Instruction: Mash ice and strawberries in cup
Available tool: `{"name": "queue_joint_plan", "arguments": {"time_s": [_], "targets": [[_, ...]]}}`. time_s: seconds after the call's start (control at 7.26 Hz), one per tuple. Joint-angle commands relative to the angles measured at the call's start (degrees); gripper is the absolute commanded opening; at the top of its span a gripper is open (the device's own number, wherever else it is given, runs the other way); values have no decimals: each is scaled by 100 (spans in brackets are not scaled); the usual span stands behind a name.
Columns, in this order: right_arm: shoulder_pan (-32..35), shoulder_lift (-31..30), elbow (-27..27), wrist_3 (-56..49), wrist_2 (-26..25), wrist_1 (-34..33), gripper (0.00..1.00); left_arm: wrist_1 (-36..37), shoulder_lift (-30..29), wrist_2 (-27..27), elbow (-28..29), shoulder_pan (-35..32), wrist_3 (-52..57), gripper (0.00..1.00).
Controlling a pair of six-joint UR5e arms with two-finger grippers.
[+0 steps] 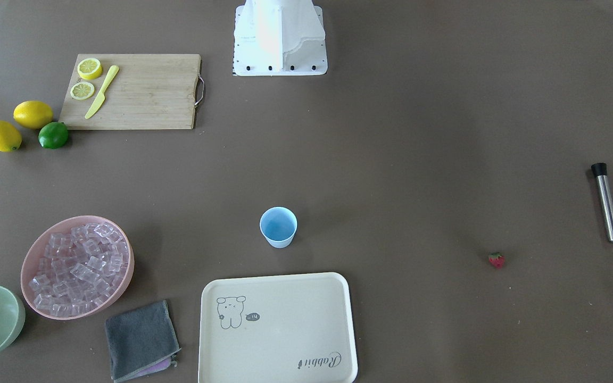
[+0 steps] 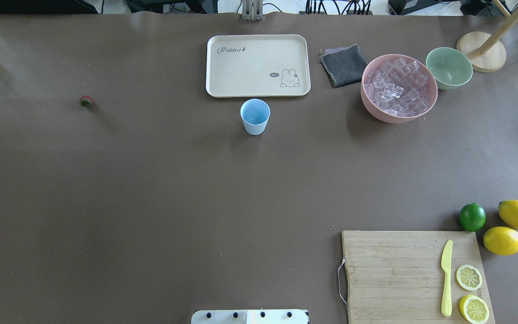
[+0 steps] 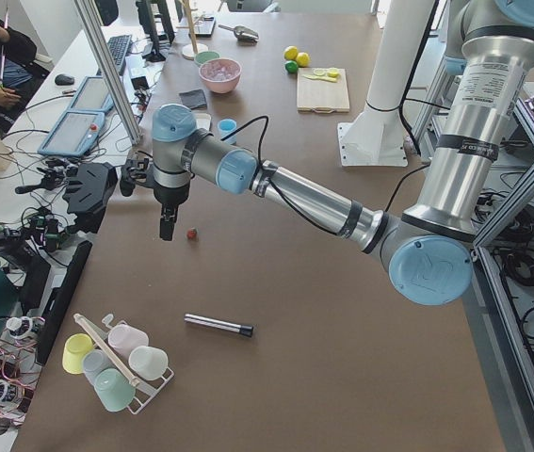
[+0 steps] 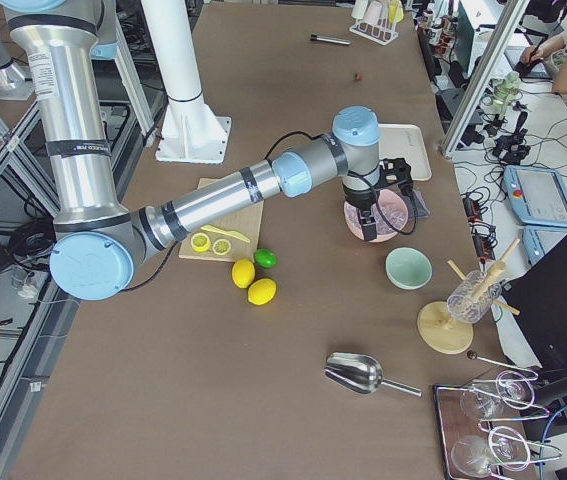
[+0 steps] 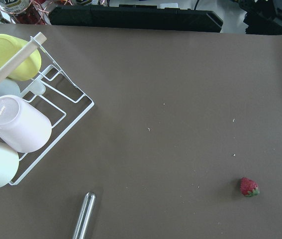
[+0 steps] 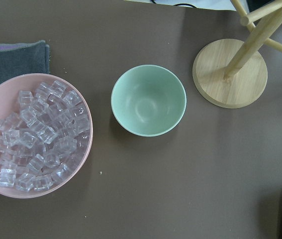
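Observation:
The light-blue cup [image 1: 278, 227] [image 2: 255, 116] stands upright near the table's middle and looks empty inside. The ice [image 1: 77, 263] [image 6: 41, 134] fills a pink bowl [image 2: 371, 108]. One small red strawberry [image 1: 496, 259] [image 5: 248, 187] lies alone on the brown table. My left gripper [image 3: 168, 226] hangs above the table well away from the strawberry [image 3: 191, 234], toward the cup rack. Beyond the pink bowl [image 4: 395, 208], nearer the mint-green bowl, hangs my right gripper [image 4: 368, 228]. Both grippers show only in the side views, so I cannot tell whether they are open or shut.
A steel rod with a black cap [image 1: 605, 202] lies past the strawberry. A cream tray [image 2: 223, 85], grey cloth [image 2: 343, 65] and mint-green bowl [image 6: 148, 101] sit near the cup and ice. A cutting board [image 2: 394, 270] holds lemon slices and a knife; a cup rack [image 5: 56, 99] stands at the table's end.

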Motion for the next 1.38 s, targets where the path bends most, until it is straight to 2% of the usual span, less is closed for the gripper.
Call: {"name": "queue_joint_plan", "arguments": {"time_s": [0.0, 0.55, 1.1, 1.24], "targets": [[50, -113, 146, 5, 6, 0, 100, -17, -3, -5, -17, 24, 1, 98], [120, -385, 532, 13, -3, 0, 100, -35, 163, -14, -227, 24, -7, 98], [112, -307, 463, 22, 6, 0, 100, -52, 94, -14, -123, 59, -7, 98], [24, -107, 375, 40, 23, 0, 100, -61, 77, -14, -88, 59, -7, 98]]}}
